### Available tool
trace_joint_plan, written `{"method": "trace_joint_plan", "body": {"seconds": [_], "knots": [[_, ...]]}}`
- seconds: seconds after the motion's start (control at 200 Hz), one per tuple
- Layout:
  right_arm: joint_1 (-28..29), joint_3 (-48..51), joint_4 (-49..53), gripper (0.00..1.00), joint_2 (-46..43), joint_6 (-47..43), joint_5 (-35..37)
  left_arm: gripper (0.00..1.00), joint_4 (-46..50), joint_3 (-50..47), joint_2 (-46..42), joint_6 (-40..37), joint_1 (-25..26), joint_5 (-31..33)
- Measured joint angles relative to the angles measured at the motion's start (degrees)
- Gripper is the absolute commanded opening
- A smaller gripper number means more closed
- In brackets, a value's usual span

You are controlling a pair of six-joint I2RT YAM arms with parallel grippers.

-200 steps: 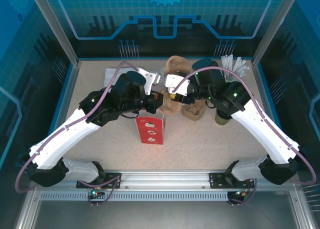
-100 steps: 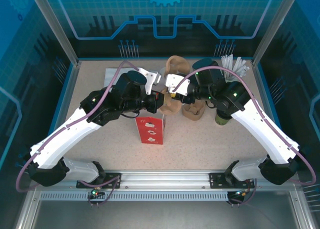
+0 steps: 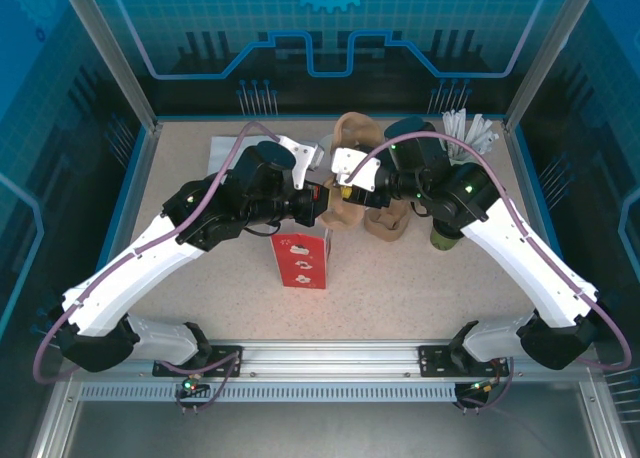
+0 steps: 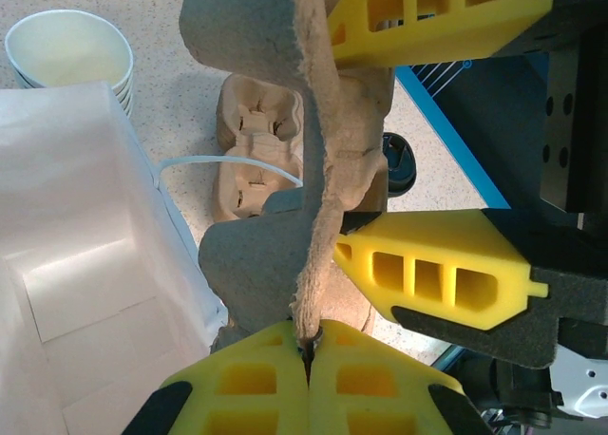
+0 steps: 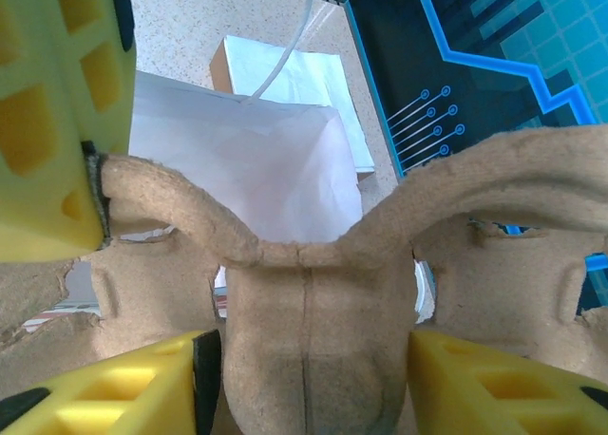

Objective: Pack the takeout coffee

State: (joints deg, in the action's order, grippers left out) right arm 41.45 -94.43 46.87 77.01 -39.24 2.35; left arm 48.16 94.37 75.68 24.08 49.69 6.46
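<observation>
The dark green coffee cup (image 3: 444,241) stands on the table at the right, half hidden under my right arm. A brown pulp cup carrier (image 3: 346,138) hangs upright between both grippers, above the open red-and-white paper bag (image 3: 300,260). My left gripper (image 4: 309,345) is shut on the carrier's thin edge (image 4: 313,169). My right gripper (image 5: 309,359) has its fingers pressed on both sides of the carrier's central column (image 5: 309,312). The bag's white inside (image 4: 85,293) lies just below and left of the carrier.
A second pulp carrier (image 3: 386,224) lies on the table by the right gripper. A pot of white wrapped sticks (image 3: 466,130) stands at the back right. A stack of white cups (image 4: 68,53) sits beyond the bag. A flat white bag (image 3: 224,154) lies at the back left.
Almost nothing differs. My left wrist has shifted very slightly to the right, and both grippers still hold the carrier over the bag.
</observation>
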Motion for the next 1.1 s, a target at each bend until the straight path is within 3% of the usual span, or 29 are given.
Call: {"method": "trace_joint_plan", "body": {"seconds": [0.28,0.555,0.675,0.91,1.101], "knots": [[0.0,0.28,-0.57,0.59,0.42,0.02,0.09,0.0,0.0,0.0,0.0,0.0,0.0,-0.26],[0.0,0.28,-1.25,0.45,1.03,0.26,0.15,0.01,-0.02,0.04,0.0,0.0,-0.02,-0.24],[0.0,0.28,-1.25,0.44,1.03,0.28,0.13,0.1,0.0,0.11,0.0,0.0,-0.02,-0.2],[-0.94,0.28,-0.85,0.43,1.01,0.24,0.17,0.4,0.02,0.11,-0.87,-0.33,0.04,0.61],[-2.67,0.28,-0.37,0.43,0.94,0.33,0.28,0.51,0.74,0.11,-6.01,-0.07,-0.7,1.77]]}}
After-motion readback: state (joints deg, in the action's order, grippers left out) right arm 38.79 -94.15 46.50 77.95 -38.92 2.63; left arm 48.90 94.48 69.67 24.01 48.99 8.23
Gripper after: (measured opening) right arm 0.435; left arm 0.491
